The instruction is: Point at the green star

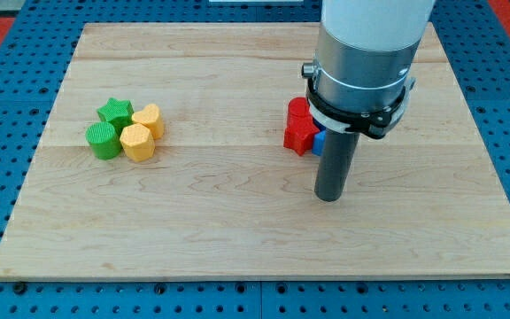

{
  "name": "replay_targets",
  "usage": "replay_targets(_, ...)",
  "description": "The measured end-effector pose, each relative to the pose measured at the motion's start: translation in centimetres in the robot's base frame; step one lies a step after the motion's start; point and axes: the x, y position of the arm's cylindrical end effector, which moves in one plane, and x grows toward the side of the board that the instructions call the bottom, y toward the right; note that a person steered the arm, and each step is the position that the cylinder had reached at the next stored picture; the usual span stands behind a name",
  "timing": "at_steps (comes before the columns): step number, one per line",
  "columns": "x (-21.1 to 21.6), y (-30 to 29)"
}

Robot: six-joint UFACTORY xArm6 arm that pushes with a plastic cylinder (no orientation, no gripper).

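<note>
The green star (pixel 114 112) sits at the view's left on the wooden board (pixel 237 230), at the top of a tight cluster. A green round block (pixel 104 141) lies just below it. A yellow hexagon block (pixel 137 142) and another yellow block (pixel 149 120) lie to its right. My tip (pixel 328 197) rests on the board right of centre, far to the right of the green star. It stands just below a red star block (pixel 301 134), a second red block (pixel 298 110) and a mostly hidden blue block (pixel 320 140).
The arm's grey and white body (pixel 361 53) hangs over the board's upper right and hides part of the red and blue blocks. A blue pegboard surface (pixel 7 177) surrounds the board on all sides.
</note>
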Motion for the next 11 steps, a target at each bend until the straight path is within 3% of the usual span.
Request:
replay_targets(1, 0.0, 0.0)
replay_targets(3, 4.0, 2.8)
replay_targets(5, 0.0, -6.0)
replay_targets(6, -1.7, -7.3)
replay_targets(10, -18.5, -9.5)
replay_targets(11, -21.0, -17.6)
